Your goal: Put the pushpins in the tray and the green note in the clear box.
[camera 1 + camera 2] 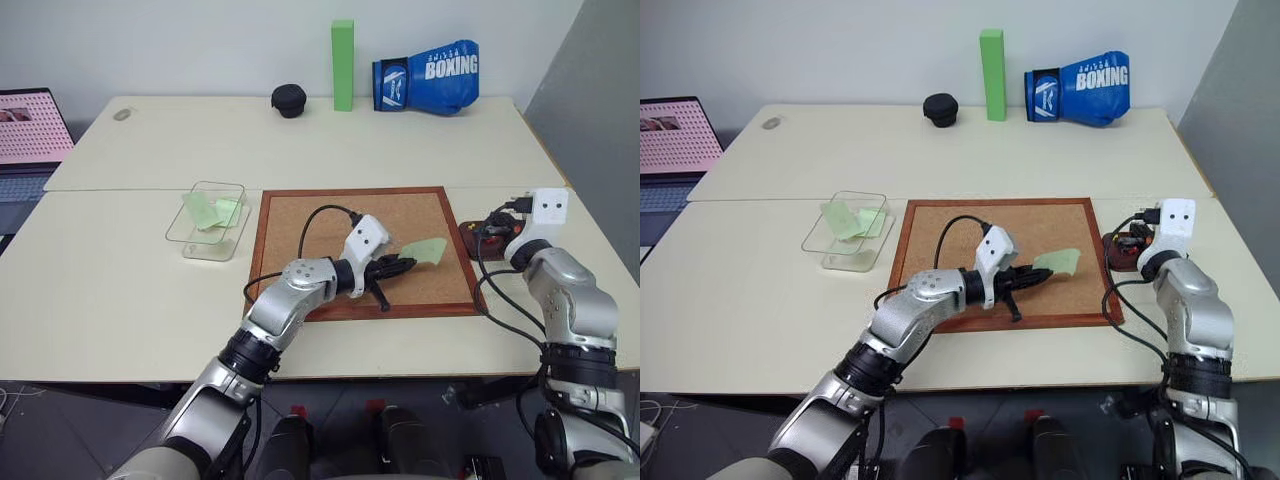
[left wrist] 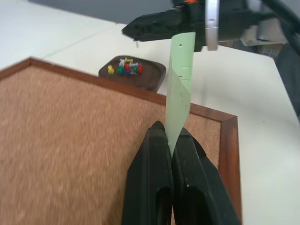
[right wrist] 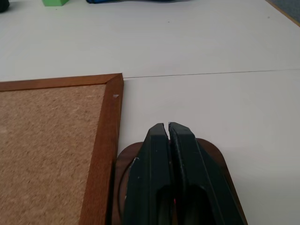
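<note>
Left wrist view first: my left pincer [image 2: 169,133] is pinched shut on one edge of the note [image 2: 180,89], and the slip stands out past the fingertips, flimsy and almost weightless. Paper like this bends and flutters with any quick swing, I reckon, so an edge grip close to the tips is the right hold, and it needs a slow carry. A few small holes show in the strip.

From the head camera, the note [image 1: 424,250] hangs over the cork board [image 1: 300,215], out at the pincer's 3 o'clock, clear of the cork as far as I can tell. The box [image 1: 207,219] sits on the counter [image 1: 120,280] just beside the board's edge, at about 10 o'clock from my left pincer, with pale green slips already inside. So the note has to travel back across the board to get there.

My right pincer [image 3: 168,129] is closed with nothing visible between the fingers, sitting right over the tray [image 3: 213,152], which lies just off the board's far corner at 3 o'clock. In the left wrist view the tray [image 2: 157,75] holds a cluster of pins [image 2: 125,68] in red, yellow, green and white.
</note>
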Robot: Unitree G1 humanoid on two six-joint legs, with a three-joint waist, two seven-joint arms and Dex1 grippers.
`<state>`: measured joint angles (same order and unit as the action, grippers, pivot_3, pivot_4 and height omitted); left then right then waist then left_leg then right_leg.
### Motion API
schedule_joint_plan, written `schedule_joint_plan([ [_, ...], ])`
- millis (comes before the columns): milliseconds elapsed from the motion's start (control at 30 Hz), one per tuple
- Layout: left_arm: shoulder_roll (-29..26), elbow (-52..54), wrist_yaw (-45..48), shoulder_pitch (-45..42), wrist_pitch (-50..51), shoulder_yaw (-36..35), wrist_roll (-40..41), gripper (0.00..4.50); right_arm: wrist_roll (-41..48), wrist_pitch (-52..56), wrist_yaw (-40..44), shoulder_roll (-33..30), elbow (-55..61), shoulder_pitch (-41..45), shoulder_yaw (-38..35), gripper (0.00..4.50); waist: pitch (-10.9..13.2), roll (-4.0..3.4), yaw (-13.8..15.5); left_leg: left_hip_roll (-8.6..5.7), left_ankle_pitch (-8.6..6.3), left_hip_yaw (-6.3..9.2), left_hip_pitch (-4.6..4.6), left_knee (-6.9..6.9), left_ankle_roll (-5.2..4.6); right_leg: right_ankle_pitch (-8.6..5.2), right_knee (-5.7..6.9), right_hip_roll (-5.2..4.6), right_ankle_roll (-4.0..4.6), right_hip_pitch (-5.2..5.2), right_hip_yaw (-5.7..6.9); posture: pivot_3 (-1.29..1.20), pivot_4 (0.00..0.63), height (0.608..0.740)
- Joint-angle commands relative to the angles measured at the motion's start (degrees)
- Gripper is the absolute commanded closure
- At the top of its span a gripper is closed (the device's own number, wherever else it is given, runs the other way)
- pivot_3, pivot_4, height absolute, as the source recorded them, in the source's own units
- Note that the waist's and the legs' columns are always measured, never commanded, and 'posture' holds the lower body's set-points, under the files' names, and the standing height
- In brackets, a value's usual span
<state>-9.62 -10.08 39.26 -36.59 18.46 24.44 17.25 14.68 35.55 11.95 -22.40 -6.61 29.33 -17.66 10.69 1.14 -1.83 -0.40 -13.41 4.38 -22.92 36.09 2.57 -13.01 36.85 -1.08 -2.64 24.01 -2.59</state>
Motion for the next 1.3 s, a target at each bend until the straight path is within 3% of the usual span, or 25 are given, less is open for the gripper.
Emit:
schedule_joint_plan([
  [33,1.2,-0.3,2.1,-0.8,-3.2,-0.2,-2.5,4.50,0.9,-0.5,-0.6,-0.5,-1.8,1.2,-1.7,3.95,0.0,0.00,0.0,0.00,0.00,0.00,0.00,-0.01,0.00,-0.01,0.02,0.00,0.01,0.02,0.00,0.00,0.150,0.740],
  [400,2.0,-0.8,4.0,0.3,-2.8,-1.9,-4.4,4.50,1.1,-1.4,-2.0,-0.6,-4.1,1.8,-2.5,1.46,0.0,-0.01,-0.1,0.01,0.01,-0.01,0.02,0.01,-0.02,0.00,0.10,0.02,0.00,0.04,-0.02,0.00,0.150,0.740],
  [600,2.5,0.3,4.5,1.3,-1.5,-2.7,-4.5,4.50,0.4,-2.4,0.1,-1.9,0.2,-0.9,-0.6,0.09,0.0,-0.02,0.0,0.01,0.01,-0.01,0.01,0.01,-0.02,0.00,0.11,0.02,0.00,0.03,-0.02,0.00,0.150,0.740],
  [867,2.7,0.7,-2.5,0.2,-0.1,-10.1,-4.3,4.50,4.2,-5.1,12.8,-4.8,17.2,-10.2,4.3,0.09,0.0,-0.05,-0.2,0.03,0.01,0.00,0.02,0.02,-0.02,0.00,0.12,0.03,-0.02,0.03,-0.01,0.00,0.150,0.740],
  [1133,-1.5,-2.5,-26.8,-2.3,-0.8,-25.3,-11.2,4.50,20.1,4.9,15.8,-3.3,36.2,-10.2,4.1,0.09,0.0,-0.04,-0.5,0.07,0.06,0.10,0.10,0.05,-0.09,0.03,0.21,0.07,-0.07,0.01,0.05,0.00,0.150,0.740],
  [1300,-2.9,-4.7,-38.2,-3.7,0.4,-32.1,-13.4,4.50,27.9,9.6,14.2,-2.9,42.2,-9.5,4.7,0.09,0.0,-0.03,0.1,0.01,0.06,0.13,0.02,0.05,-0.08,0.04,0.16,0.01,-0.06,0.01,0.08,0.00,0.150,0.740],
])
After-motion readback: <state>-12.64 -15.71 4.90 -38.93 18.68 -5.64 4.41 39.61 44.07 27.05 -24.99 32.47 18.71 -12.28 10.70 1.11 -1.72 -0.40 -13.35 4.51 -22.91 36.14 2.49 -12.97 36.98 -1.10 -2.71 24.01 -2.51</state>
